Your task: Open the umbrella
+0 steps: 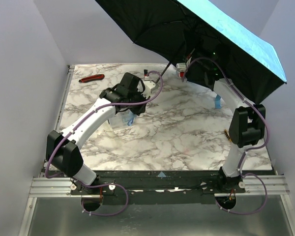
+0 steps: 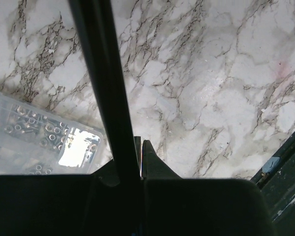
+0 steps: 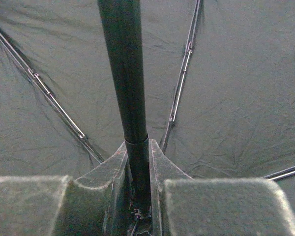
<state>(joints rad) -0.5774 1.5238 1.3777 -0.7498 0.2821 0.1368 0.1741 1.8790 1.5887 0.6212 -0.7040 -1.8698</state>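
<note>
**Item 1: clear plastic box** (image 2: 10, 105). Lies flat on the marble desk (image 1: 177, 137), under the left arm's wrist. Contents: small metal nuts (image 2: 49, 130) and similar parts, loose in a shallow layer. Whether it has a lid cannot be told.

**Item 2: umbrella** (image 1: 196, 34). Fully open. The canopy hangs in the air up and to the far right of the box, well apart from it. Its sky-blue face turns up and away, and its black underside with thin ribs (image 3: 184, 64) faces down toward the box. Shaft (image 2: 101, 73) is thin, black and straight. Its long axis slants from just above the box up and away to the far right, canopy end high. The handle is hidden.

**Item 3: left claw** (image 2: 141, 147). Just beside the box. Fingers together, clamped on the lower end of the umbrella.

**Item 4: right claw** (image 3: 137, 147). Raised beneath the canopy, to the far right of the box. Fingers on both sides of the shaft, opening to release it.
</note>
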